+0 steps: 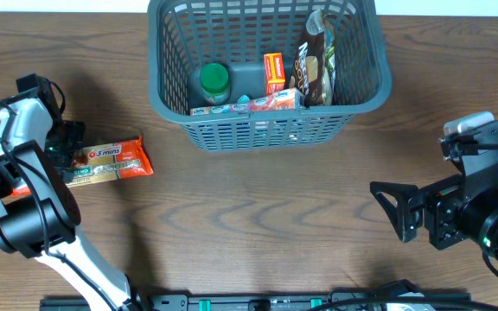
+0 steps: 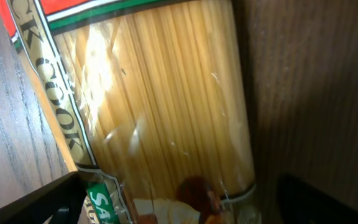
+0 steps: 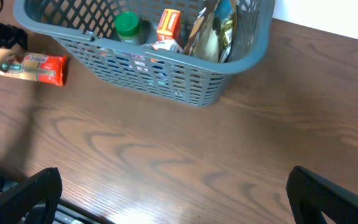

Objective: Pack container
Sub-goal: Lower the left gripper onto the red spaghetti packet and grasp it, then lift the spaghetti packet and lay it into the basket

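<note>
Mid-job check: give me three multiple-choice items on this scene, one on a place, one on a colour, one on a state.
1. Where is the spaghetti packet?
A. in the basket
B. on the table, left of the basket
C. on the floor

2. What colour is the jar lid in the basket?
A. green
B. red
C. white

3. The right gripper is:
A. shut on a box
B. open and empty
C. shut and empty

Answers:
1 B: the overhead view shows it flat on the wood outside the basket.
2 A: the round top is plainly green.
3 B: the right wrist view shows its fingers wide apart over bare wood.
</note>
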Motion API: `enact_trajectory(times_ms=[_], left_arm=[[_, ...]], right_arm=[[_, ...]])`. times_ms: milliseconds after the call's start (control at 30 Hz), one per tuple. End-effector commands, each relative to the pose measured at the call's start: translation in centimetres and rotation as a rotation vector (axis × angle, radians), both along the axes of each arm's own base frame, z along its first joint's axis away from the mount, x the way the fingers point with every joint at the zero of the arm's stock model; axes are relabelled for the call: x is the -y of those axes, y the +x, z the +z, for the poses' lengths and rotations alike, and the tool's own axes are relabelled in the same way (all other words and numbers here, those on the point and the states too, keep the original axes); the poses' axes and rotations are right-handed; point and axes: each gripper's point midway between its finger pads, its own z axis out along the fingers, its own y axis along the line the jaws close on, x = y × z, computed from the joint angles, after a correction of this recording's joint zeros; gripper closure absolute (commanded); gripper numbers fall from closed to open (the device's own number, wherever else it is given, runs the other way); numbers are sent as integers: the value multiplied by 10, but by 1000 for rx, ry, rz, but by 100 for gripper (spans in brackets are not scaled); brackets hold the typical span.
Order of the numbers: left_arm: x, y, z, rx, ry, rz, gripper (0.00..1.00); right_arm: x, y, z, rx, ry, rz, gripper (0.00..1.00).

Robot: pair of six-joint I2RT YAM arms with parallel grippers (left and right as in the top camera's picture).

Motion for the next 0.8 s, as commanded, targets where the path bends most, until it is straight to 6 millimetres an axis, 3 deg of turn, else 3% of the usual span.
enact_trajectory(times_ms=[0,133,400,633,767], left_arm=[[6,-5,-15,-28,-37,13,6],[7,-5,-16,-28,-44,14,15],[9,-10,-18,-47,-53,14,50],[16,-25,-30,-85,-69,15,63],[18,-30,-32,-98,-74,14,76]], right_arm=[[2,0,1,1,-1,-13,1],[2,0,1,1,-1,-13,1],[2,0,1,1,-1,-13,1],[2,0,1,1,-1,-13,1],[2,0,1,1,-1,-13,1]])
